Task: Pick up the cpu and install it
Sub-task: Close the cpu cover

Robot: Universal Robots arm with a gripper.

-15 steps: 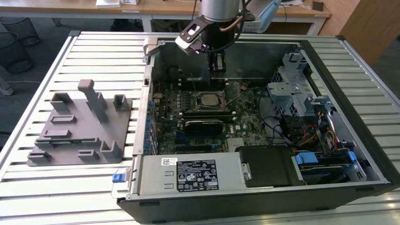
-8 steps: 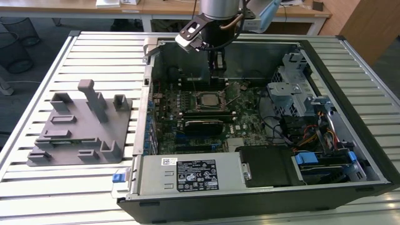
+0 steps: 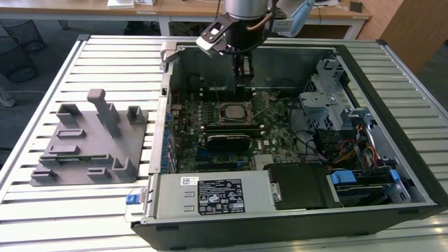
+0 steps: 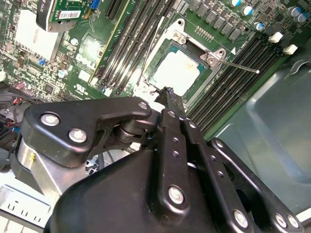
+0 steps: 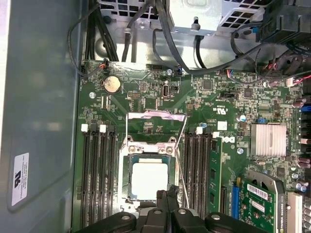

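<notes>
The cpu (image 5: 148,179) is a pale silver square lying flat inside the motherboard socket (image 5: 127,145), whose metal load plate (image 5: 155,127) stands flipped up. The second wrist view shows the cpu (image 4: 181,72) just past the fingertips, and in the exterior view the cpu (image 3: 233,112) sits mid-board. My gripper (image 3: 242,80) hangs inside the case, above the board just behind the socket. Its black fingers are shut together with nothing between them, seen as the gripper (image 5: 167,195) and the gripper (image 4: 167,92) in both wrist views, a little above the cpu's edge.
A thin socket lever (image 4: 239,66) sticks out beside the socket. Black memory slots (image 5: 99,174) flank it on both sides. A green expansion card (image 5: 265,199), a heatsink (image 5: 268,140), cables (image 5: 160,43) and a drive cage (image 3: 329,100) crowd the case. A grey fixture (image 3: 91,142) lies on the table.
</notes>
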